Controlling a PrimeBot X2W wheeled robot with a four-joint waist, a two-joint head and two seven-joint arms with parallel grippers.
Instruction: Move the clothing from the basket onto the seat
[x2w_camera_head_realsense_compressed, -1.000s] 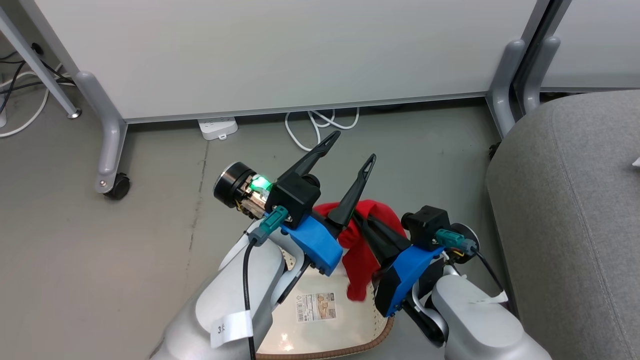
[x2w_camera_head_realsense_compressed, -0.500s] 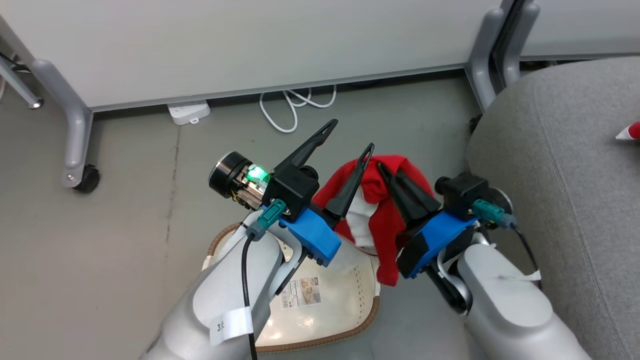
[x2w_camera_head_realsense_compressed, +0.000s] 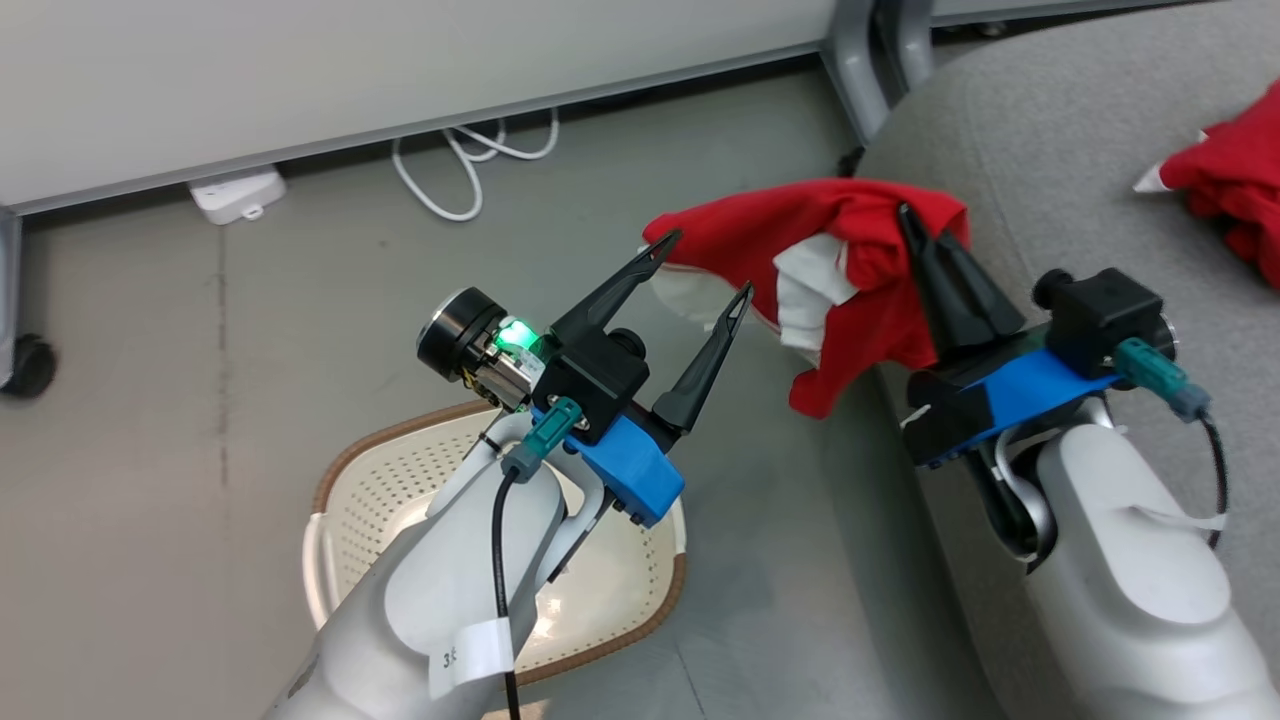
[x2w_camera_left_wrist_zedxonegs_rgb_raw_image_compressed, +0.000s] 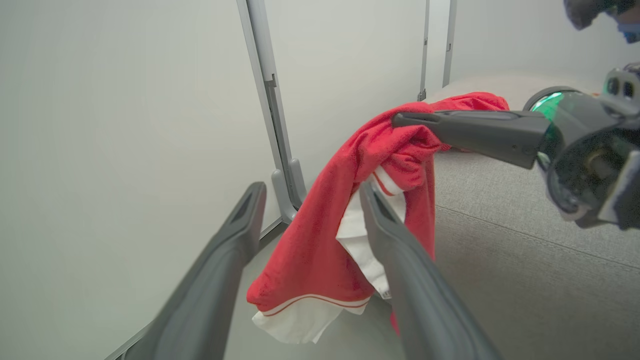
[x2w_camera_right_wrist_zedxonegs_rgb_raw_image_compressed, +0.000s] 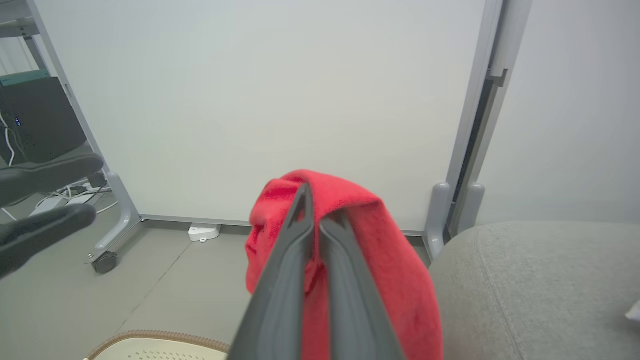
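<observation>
Right end effector (x2w_camera_head_realsense_compressed: 908, 216) clamped on soft red white-trimmed garment (x2w_camera_head_realsense_compressed: 790, 225), hanging at edge of large light grey fabric sofa (x2w_camera_head_realsense_compressed: 1050, 150). Carry it well over sofa before release, else tail likely slips off. Left end effector (x2w_camera_head_realsense_compressed: 710, 265) apart, empty.

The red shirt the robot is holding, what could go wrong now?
The red garment hangs from the shut right gripper at the edge of the seat, mostly over the floor; let go now, it could slide off. Its dangling end is close to the open left gripper and might snag.
</observation>
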